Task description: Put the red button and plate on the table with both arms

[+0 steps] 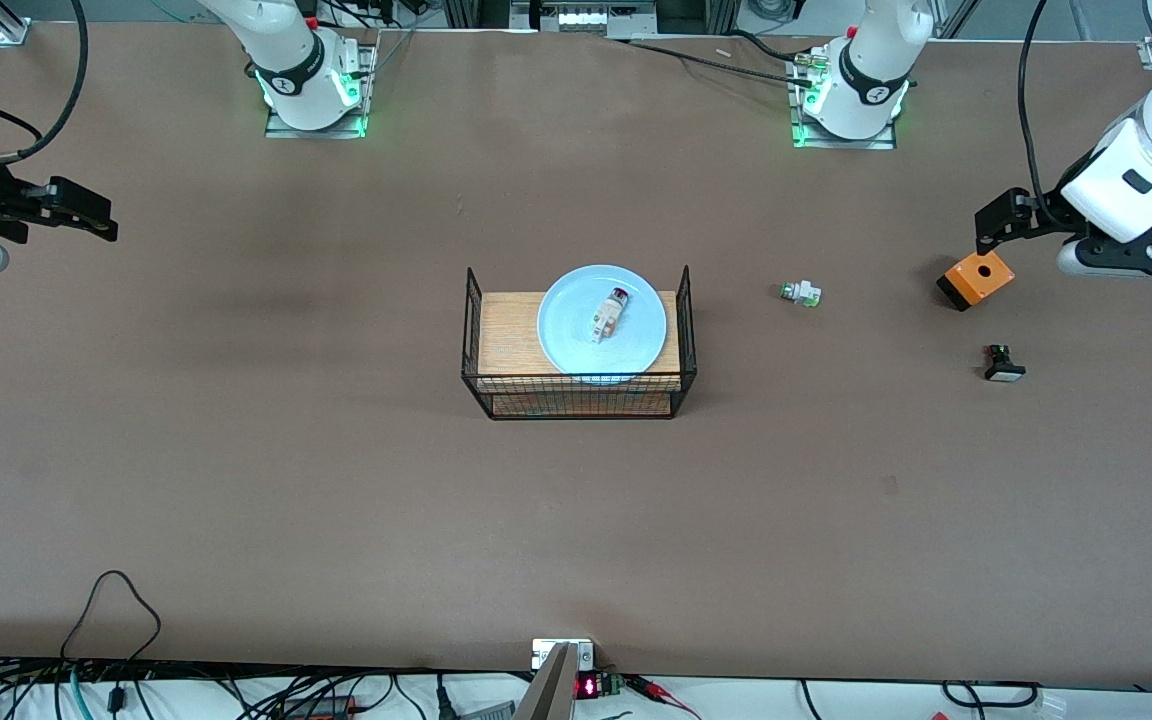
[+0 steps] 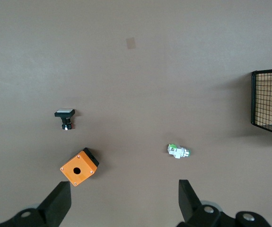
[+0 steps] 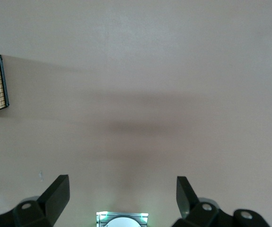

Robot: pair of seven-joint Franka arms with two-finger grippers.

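Front view: red button [image 1: 608, 315] is lying on plate [image 1: 601, 322] atop wire rack [image 1: 579, 345], mid bench [image 1: 336, 480]. Left pincer [image 2: 124, 201] and right pincer [image 3: 121, 196] are hanging released, empty, over opposite bench ends.

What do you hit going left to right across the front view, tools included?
right tool → wire rack holding the plate and red button → white green-ended button → orange box → black white-faced button → left tool

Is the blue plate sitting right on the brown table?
No, the plate rests on the wood top of the black wire rack, with the red button lying on it.
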